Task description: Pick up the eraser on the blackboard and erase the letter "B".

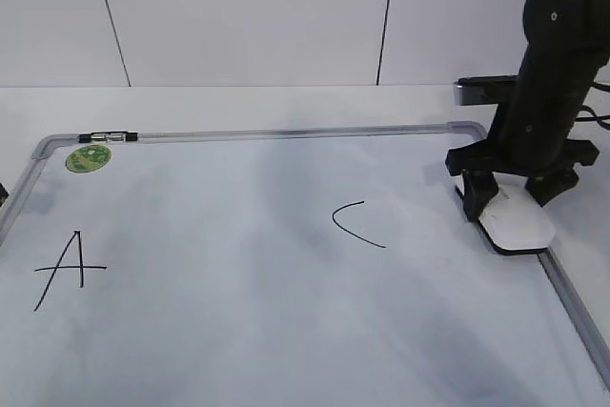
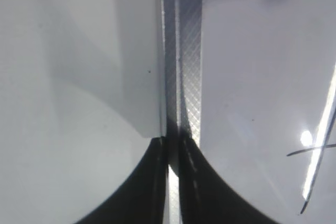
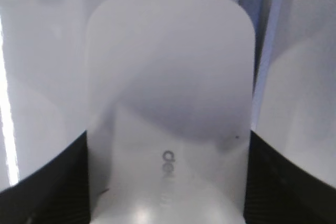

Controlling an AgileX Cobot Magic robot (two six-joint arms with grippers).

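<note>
— Where is the eraser [image 1: 518, 220]?
— At the blackboard's [image 1: 286, 331] right edge; the right gripper [image 1: 515, 199] clamps its sides, contact clear only from the wrist.
— The left gripper [image 2: 173, 182]?
— Nearly closed, empty, over the frame; the exterior view cuts it off.

white eraser [image 1: 518, 219] with grey lettering, white blackboard [image 1: 238, 331], grey frame, green sticker [image 1: 88, 157]

White eraser [image 1: 516, 220] lies flat at blackboard's [image 1: 286, 132] right edge, seemingly gripped.

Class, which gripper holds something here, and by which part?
The right gripper straddles the eraser across its long sides; whether it grips is unclear. The left gripper holds nothing.
</note>
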